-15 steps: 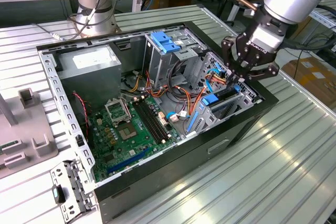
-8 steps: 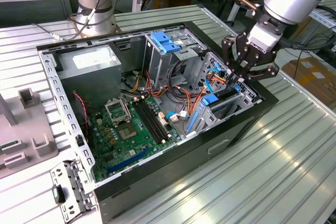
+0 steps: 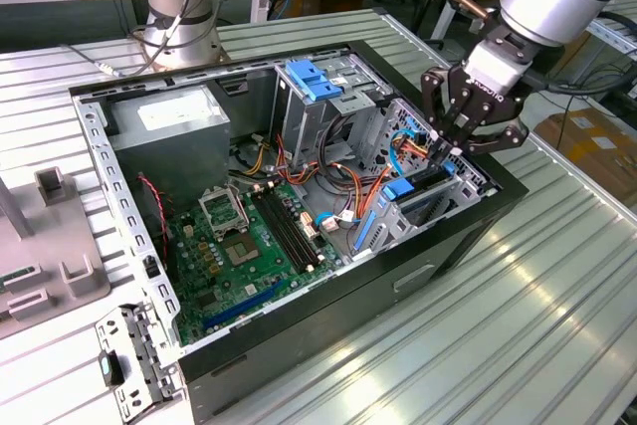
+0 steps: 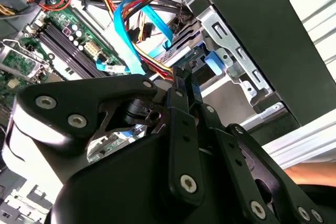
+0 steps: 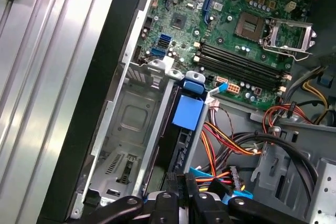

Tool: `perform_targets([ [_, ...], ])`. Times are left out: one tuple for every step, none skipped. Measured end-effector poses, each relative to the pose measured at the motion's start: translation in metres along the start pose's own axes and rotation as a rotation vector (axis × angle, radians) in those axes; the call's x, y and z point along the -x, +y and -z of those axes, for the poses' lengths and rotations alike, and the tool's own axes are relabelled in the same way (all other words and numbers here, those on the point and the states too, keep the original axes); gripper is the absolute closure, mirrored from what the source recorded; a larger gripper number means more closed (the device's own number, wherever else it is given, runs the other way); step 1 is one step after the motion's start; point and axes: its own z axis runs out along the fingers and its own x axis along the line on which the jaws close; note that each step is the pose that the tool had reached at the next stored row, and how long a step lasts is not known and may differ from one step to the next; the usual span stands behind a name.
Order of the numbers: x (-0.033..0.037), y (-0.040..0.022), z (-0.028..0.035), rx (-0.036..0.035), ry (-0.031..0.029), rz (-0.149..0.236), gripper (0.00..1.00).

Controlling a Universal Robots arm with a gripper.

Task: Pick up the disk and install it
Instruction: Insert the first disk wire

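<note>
the disk [image 3: 426, 186] is seen already down in the drive cage [image 3: 453, 208] at the front corner of the open pc case [image 3: 468, 236], standing on edge w/ its blue carrier frame up; in the first wrist view it shows as a dark slab w/ a blue tab [image 5: 188, 113] beside an unfilled metal bay [image 5: 131, 129] of the same cage. so pick-up is judged done and insertion well along; whether the disk is fully seated or latched can't be told, and no cable is seen plugged into it. the gripper [image 3: 450, 149] is held just above the cage's top edge, over the end of the disk nearest the sata and power cables [image 3: 398, 151]. the jaws are drawn nearly together, w/ only a thin gap; in both wrist views the fingertips [image 5: 181, 184] appear pinched on the upper edge of the disk's frame, though actual contact can't be confirmed. the motherboard [image 3: 234, 246] lies further inside the case, untouched.
</note>
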Motion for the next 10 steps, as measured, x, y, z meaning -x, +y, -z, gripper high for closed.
perform_targets([
  [0.0000, 0.0000, -0.0001, -0.0005, -0.0003, -0.007, 0.83],
  [0.0000, 0.0000, -0.0001, -0.0010, -0.0006, -0.015, 0.83],
  [0.0000, 0.0000, -0.0001, -0.0015, -0.0008, -0.022, 0.83],
  [0.0000, 0.0000, -0.0002, -0.0022, -0.0013, -0.034, 0.83],
  [0.0000, 0.0000, -0.0002, -0.0029, -0.0017, -0.044, 0.83],
  [0.0000, 0.0000, -0.0003, -0.0034, -0.0020, -0.052, 0.83],
  [0.0000, 0.0000, -0.0003, -0.0039, -0.0023, -0.060, 0.83],
  [0.0000, 0.0000, -0.0003, -0.0044, -0.0026, -0.067, 0.83],
  [0.0000, 0.0000, -0.0004, -0.0051, -0.0031, -0.078, 0.83],
  [0.0000, 0.0000, -0.0004, -0.0055, -0.0033, -0.085, 0.83],
])
